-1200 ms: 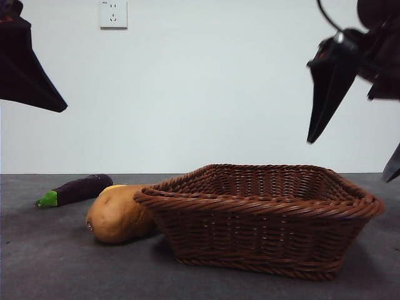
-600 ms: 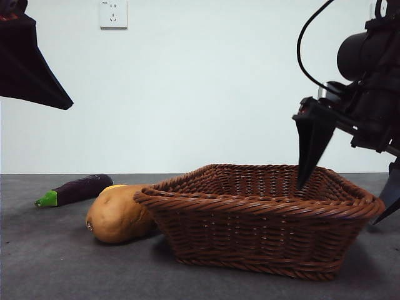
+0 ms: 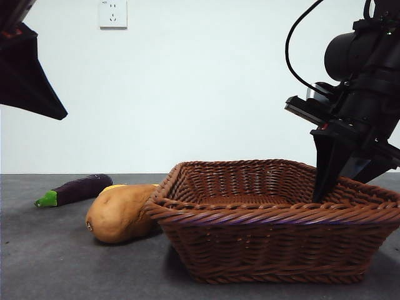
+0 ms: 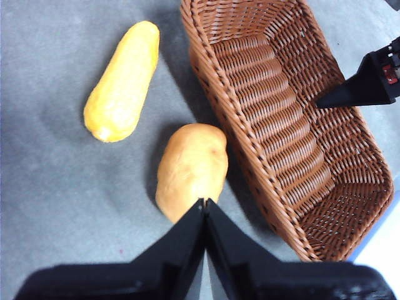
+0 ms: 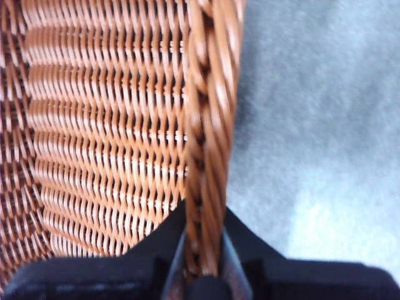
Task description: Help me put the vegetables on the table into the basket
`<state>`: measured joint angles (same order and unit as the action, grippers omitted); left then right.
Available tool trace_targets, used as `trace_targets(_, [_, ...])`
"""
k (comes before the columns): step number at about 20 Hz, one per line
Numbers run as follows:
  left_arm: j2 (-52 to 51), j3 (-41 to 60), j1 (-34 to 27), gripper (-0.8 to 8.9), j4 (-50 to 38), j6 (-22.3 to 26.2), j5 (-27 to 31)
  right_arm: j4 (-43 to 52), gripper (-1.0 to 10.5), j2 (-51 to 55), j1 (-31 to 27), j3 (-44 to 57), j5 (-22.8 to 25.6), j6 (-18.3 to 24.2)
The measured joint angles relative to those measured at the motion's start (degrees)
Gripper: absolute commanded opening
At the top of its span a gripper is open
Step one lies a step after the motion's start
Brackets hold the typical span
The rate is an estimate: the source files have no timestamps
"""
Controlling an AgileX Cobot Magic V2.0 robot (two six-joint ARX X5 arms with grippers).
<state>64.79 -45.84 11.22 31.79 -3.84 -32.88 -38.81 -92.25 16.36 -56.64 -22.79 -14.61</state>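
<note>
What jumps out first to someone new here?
The right gripper stands out first: its jaws are clamped on the braided rim of the basket. Next comes the potato, lying against the basket's side, with the left gripper shut just above it.

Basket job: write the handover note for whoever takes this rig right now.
Right tool: shut on the basket rim, one jaw inside and one outside.
Left tool: shut, empty, above the potato.
On the table, outside the basket: potato against the basket's side, yellow-orange vegetable beside it, eggplant farther back.
Done: nothing is in the basket yet.
Left: all three vegetables go in.
</note>
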Motion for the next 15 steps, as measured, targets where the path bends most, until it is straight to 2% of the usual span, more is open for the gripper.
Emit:
trace_targets(4, [6.5, -9.7, 1.9, 0.10, 4.4, 3.0, 4.3, -4.4, -0.2, 6.3, -2.6, -1.6, 0.7, 0.3])
trace_targets(5, [8.9, -12.5, 2.7, 0.80, 6.3, 4.3, 5.6, -5.9, -0.2, 7.9, -3.8, -2.5, 0.9, 0.3])
trace_targets(7, [14.8, -18.1, 4.9, 3.37, 8.8, 7.3, 9.0, -9.2, -0.2, 11.3, -6.3, -3.7, 0.9, 0.3])
trace_targets(10, [22.6, -23.9, 7.8, 5.82, 9.1, 10.3, 14.0, -13.3, -0.2, 15.1, -9.6, -4.0, 0.9, 1.4])
trace_targets(11, [25.0, -25.1, 8.4, 6.08, 9.1, 11.3, 14.8, -14.0, -0.2, 16.3, -10.6, -4.0, 0.9, 2.0])
trace_targets(15, [34.3, -29.0, 9.7, 6.07, 9.1, 13.9, 18.2, -16.7, -0.2, 18.7, -13.2, -4.1, 0.9, 4.3])
